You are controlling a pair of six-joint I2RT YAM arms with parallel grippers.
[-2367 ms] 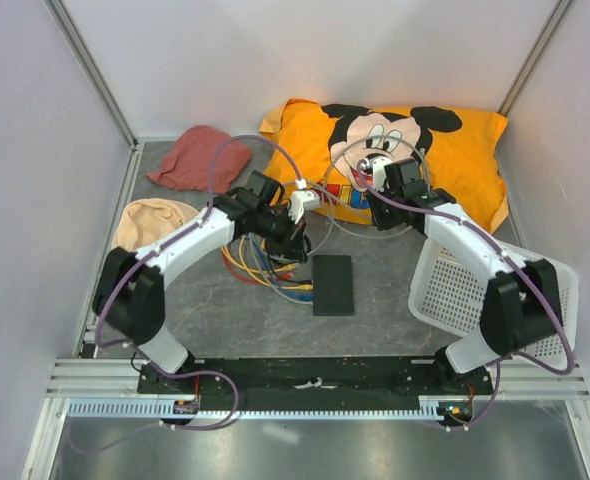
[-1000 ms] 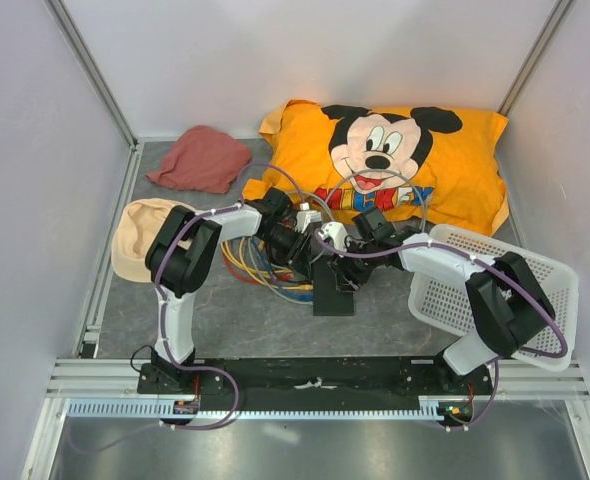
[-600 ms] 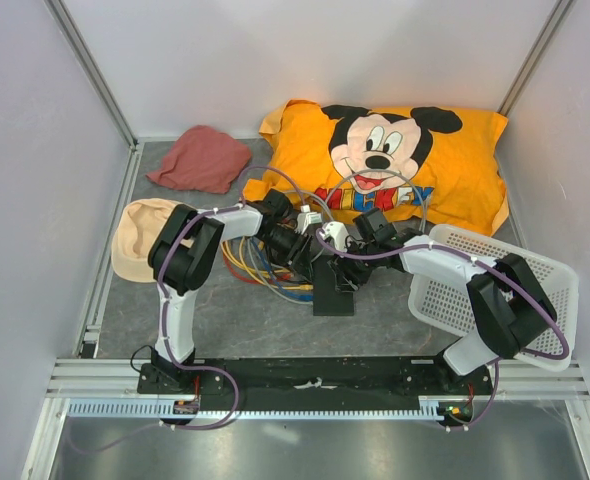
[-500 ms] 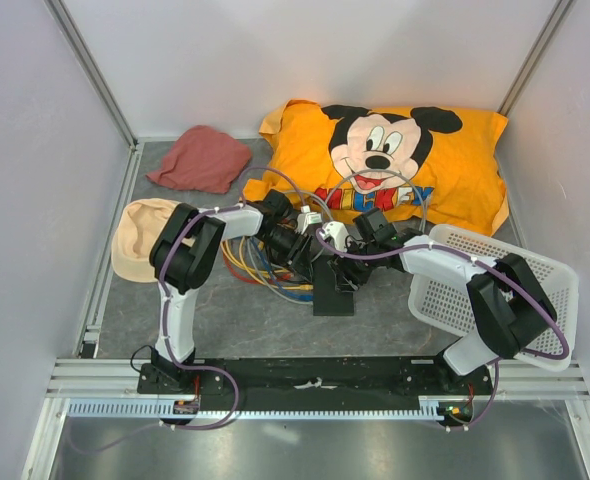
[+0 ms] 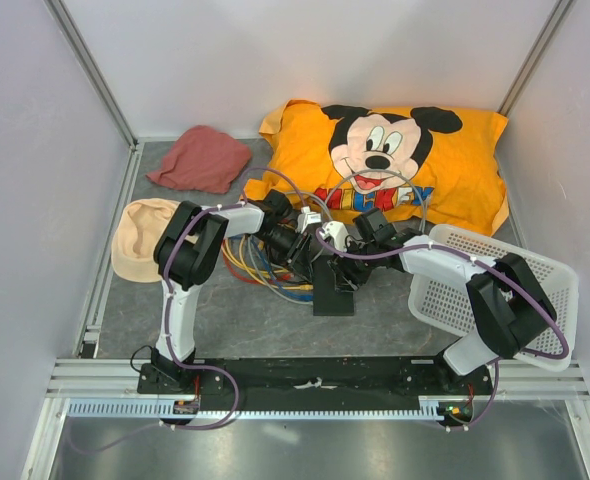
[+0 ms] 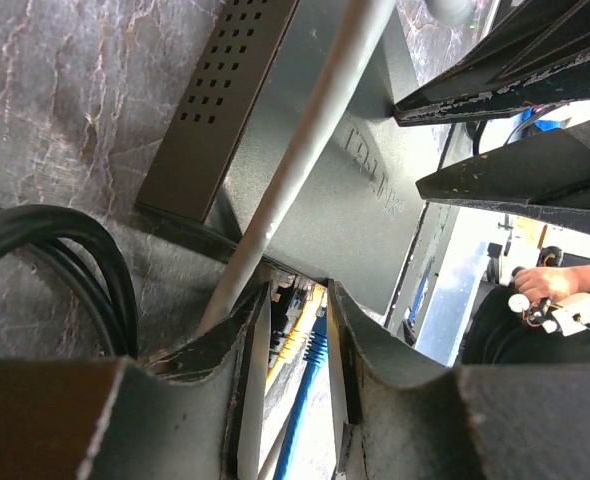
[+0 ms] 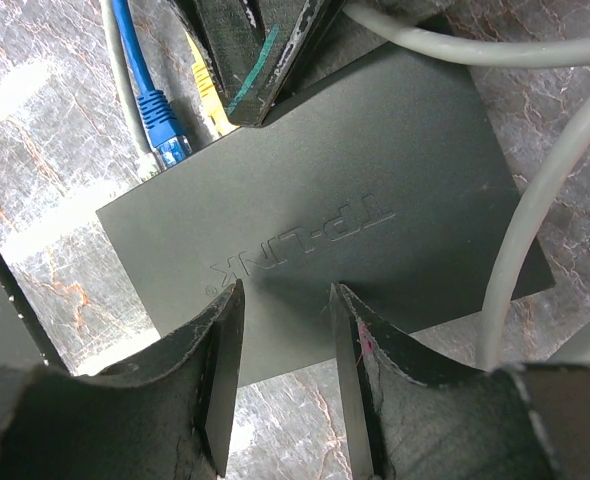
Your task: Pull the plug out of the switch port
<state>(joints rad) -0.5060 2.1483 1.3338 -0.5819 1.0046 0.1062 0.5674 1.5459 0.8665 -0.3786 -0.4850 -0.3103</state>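
Note:
The switch is a flat black box on the grey table, also in the left wrist view and the right wrist view. A blue plug and a yellow plug sit in its far-edge ports; both show in the right wrist view. My left gripper is narrowly open at that port edge, both plugs showing in the gap. My right gripper is open, fingertips on the switch's top by its logo.
A bundle of coloured cables lies left of the switch. A grey cable crosses the switch. An orange Mickey pillow is behind, a white mesh basket at the right, a red cloth and a beige cap at the left.
Since 2.4 s ago both grippers came down from near the pillow to the switch. Over the last second they barely move; the left elbow shifts slightly.

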